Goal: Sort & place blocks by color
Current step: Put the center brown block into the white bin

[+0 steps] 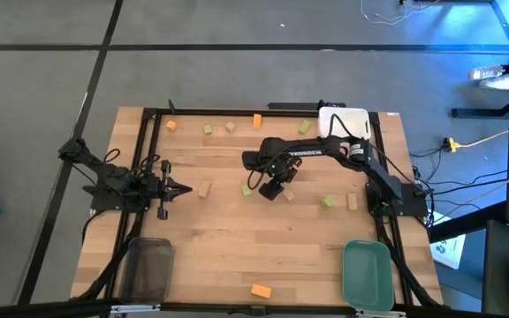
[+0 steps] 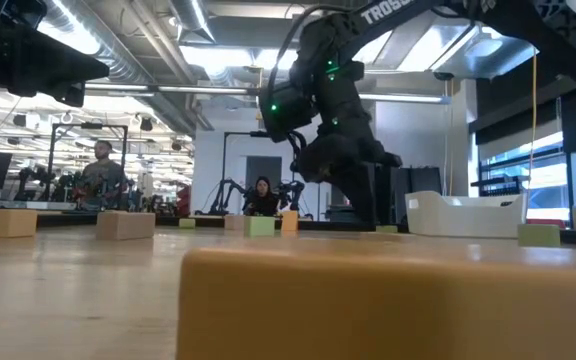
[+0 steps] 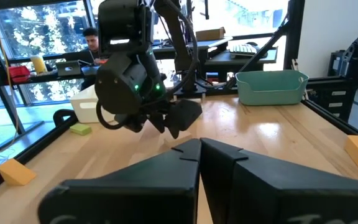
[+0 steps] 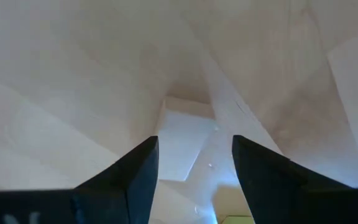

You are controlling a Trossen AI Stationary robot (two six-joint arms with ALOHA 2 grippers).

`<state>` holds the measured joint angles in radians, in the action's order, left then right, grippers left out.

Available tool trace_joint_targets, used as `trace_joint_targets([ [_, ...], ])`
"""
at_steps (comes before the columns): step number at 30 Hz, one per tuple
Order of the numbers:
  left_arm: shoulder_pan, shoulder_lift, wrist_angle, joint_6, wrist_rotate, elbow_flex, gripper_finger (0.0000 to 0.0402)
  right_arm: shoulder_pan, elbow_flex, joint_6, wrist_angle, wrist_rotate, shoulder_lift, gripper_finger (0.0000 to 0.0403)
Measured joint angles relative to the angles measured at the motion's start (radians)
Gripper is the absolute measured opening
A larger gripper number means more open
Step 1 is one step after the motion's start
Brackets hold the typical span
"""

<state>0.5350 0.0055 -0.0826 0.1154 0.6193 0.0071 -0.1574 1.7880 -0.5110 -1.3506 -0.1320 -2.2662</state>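
Pale tan block [image 4: 182,146] sits on table [image 1: 237,252] centre, between right gripper [image 4: 194,165] jaws, half open, not yet gripping. Risk: off-centre closure nudges block away. Left gripper [image 1: 177,188] closed, idle at left side.

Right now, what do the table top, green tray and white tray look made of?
Table top: wood, pale planks with visible grain, light sheen.
Green tray: probably moulded plastic, smooth, rounded rim, matte teal-green.
White tray: likely plastic too, smooth glossy white walls in the low view.
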Motion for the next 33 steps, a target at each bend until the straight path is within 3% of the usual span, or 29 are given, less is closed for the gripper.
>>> trace_joint_targets([
  [13,0.000,0.000,0.000,0.001,0.001,0.000,0.0021,-0.004,-0.156,0.031,0.138,-0.041,0.011,0.0204],
  [16,0.000,0.000,0.000,0.001,0.001,0.000,0.0023,-0.004,-0.157,0.045,0.143,-0.040,0.010,0.0188],
  [20,0.000,0.000,-0.001,0.001,0.001,0.000,0.0021,-0.003,-0.157,0.065,0.143,-0.026,0.010,0.0127],
  [26,0.000,0.001,-0.001,0.091,0.015,0.040,0.0012,-0.003,-0.133,0.138,0.121,-0.020,0.006,0.0125],
  [33,0.000,0.007,0.127,0.099,0.133,0.167,0.0003,-0.002,-0.047,0.204,0.113,0.012,-0.004,0.0125],
])
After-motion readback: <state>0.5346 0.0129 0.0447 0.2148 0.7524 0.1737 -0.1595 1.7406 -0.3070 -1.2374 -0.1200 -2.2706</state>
